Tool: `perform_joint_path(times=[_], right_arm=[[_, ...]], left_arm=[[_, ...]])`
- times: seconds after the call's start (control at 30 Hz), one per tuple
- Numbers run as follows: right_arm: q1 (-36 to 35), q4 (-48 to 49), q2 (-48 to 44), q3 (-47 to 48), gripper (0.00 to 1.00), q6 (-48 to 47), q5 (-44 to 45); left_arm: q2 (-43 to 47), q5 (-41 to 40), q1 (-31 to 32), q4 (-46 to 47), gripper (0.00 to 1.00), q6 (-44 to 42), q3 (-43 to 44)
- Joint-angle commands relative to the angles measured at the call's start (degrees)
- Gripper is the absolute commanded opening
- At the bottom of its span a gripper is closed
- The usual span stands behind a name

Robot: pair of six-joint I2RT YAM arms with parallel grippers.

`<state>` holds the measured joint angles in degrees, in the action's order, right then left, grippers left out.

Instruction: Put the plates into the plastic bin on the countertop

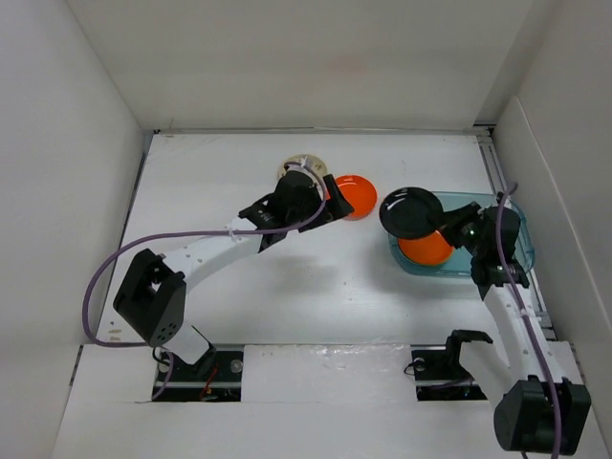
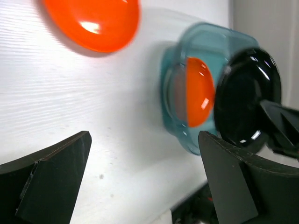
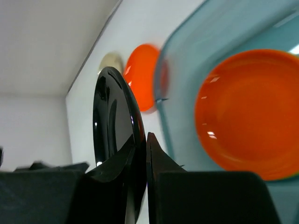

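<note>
My right gripper (image 1: 448, 226) is shut on the rim of a black plate (image 1: 411, 212) and holds it above the left end of the teal plastic bin (image 1: 507, 254); the plate also shows in the right wrist view (image 3: 114, 140) and the left wrist view (image 2: 245, 100). An orange plate (image 1: 426, 249) lies in the bin (image 3: 187, 56). A second orange plate (image 1: 356, 195) lies on the white countertop (image 1: 316, 287), beside my left gripper (image 1: 337, 203), which is open and empty (image 2: 145, 182). A cream plate (image 1: 304, 164) shows partly behind the left arm.
White walls enclose the countertop on the left, back and right. The bin stands near the right wall. The arm bases and their mounts sit along the near edge.
</note>
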<state>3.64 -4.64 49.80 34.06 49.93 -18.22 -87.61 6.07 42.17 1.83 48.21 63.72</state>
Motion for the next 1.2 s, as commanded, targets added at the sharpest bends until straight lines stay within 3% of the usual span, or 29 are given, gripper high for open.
perform_joint_path(times=[0.0, 0.23, 0.4, 0.6, 0.63, 0.67, 0.7, 0.93, 1.0, 1.17], right_arm=[[2.68, -5.37, -3.13, -2.06, 0.00, 3.77, 11.17], [5.94, -10.21, -7.26, -6.11, 0.00, 4.82, 17.07], [7.17, -7.32, -7.09, -7.52, 0.03, 4.82, 17.08], [7.70, -4.06, 0.46, -6.38, 0.29, 2.89, 15.06], [7.70, -3.45, 1.26, -5.68, 0.42, 2.28, 15.05], [7.70, -3.44, 1.79, -5.68, 0.66, 2.27, 14.36], [7.70, -3.44, 2.31, -5.07, 0.71, 2.27, 14.35], [7.70, -8.18, -7.86, -3.22, 1.00, 2.27, 13.64], [7.70, -10.90, -11.72, -1.90, 1.00, 2.27, 14.26], [7.70, -17.67, -9.73, 2.93, 1.00, 0.52, 16.46]], left_arm=[[1.92, -9.66, -2.52, -3.85, 0.99, -1.10, 1.32], [-0.01, -17.92, -6.39, -6.66, 0.99, -1.62, 1.31], [-3.17, -16.52, -10.97, -6.66, 0.99, -2.77, 2.63], [-4.85, -16.00, -12.29, -6.13, 0.99, -3.91, 3.86], [-4.85, -16.00, -12.29, -6.13, 0.99, -3.91, 3.86], [-5.37, -16.00, -12.81, -6.13, 0.99, -4.43, 3.86], [-5.37, -16.00, -12.82, -6.13, 0.99, -4.44, 3.86], [-7.91, -16.61, -14.83, -7.19, 0.99, -4.96, 4.47], [-9.15, -16.09, -15.80, -7.80, 0.99, -4.44, 5.26], [-12.84, -15.03, -17.21, -8.33, 0.99, -3.82, 7.20]])
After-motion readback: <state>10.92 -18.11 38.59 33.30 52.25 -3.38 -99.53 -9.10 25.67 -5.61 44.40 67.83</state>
